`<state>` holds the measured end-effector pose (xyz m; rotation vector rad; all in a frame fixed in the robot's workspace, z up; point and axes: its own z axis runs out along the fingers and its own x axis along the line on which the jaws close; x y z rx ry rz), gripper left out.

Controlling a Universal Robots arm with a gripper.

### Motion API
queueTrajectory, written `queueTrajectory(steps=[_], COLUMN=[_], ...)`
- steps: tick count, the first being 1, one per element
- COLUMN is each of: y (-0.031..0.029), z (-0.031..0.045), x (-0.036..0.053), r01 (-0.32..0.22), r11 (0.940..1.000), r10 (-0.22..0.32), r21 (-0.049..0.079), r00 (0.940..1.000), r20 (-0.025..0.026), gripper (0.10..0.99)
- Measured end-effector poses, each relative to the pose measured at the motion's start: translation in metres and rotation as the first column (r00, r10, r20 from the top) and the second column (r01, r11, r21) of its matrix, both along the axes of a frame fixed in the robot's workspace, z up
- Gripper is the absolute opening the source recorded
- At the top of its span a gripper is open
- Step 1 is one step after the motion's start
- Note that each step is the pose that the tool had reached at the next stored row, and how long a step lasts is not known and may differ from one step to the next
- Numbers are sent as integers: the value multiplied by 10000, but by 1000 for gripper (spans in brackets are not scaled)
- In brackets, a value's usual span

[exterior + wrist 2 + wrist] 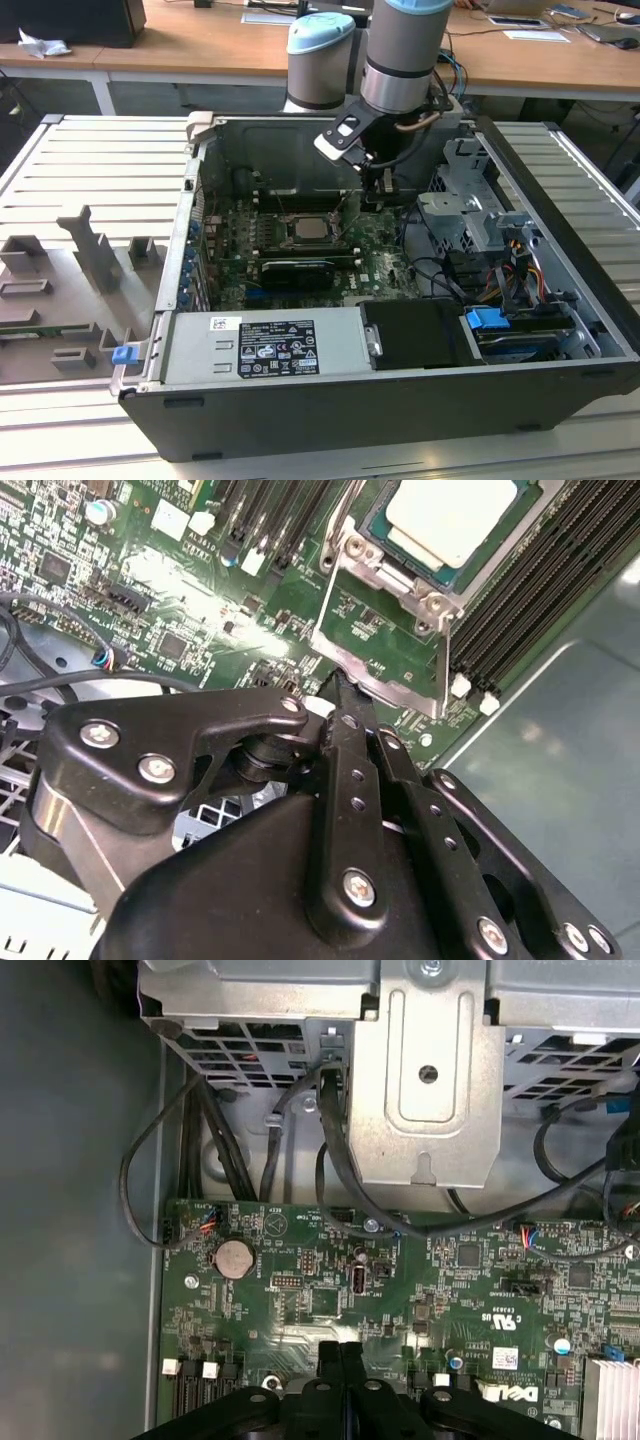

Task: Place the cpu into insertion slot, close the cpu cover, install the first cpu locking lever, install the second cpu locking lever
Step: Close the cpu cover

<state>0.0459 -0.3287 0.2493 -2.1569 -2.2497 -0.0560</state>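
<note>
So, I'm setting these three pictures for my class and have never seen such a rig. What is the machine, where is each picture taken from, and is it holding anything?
The machine is a robot arm reaching down into an open computer case, which lies on a slatted metal table. The exterior view comes from a camera off the arm. Both wrist views come from cameras riding on the arm, looking past its black gripper at the green motherboard. In the second wrist view the cpu sits in its socket with the silvery cpu cover standing open, and the gripper's tip is just beside that socket. The gripper is shut, with nothing showing in it. The first wrist view also shows a metal drive cage and black cables.
</note>
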Motion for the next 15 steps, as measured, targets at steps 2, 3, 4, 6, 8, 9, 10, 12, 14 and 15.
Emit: queueTrajectory(steps=[2,3,4,6,8,9,10,12,14,15], y=[0,0,0,0,0,0,0,0,0,0], z=[0,-1,-1,-1,-1,-1,-2,-2,-2,-2], x=[-18,-29,-37,-52,-65,-74,-79,-95,-116,-125], r01=[0,1,1,1,1,1,1,0,0,1], r11=[10000,10000,10000,10000,10000,10000,10000,10000,10000,10000], r10=[0,-1,-1,-1,-1,-1,-1,0,0,-1], r21=[0,0,0,1,0,0,0,0,0,1], r00=[10000,10000,10000,10000,10000,10000,10000,10000,10000,10000], r20=[0,0,0,0,0,0,0,0,-1,0], gripper=[106,106,106,106,106,106,106,106,106,106])
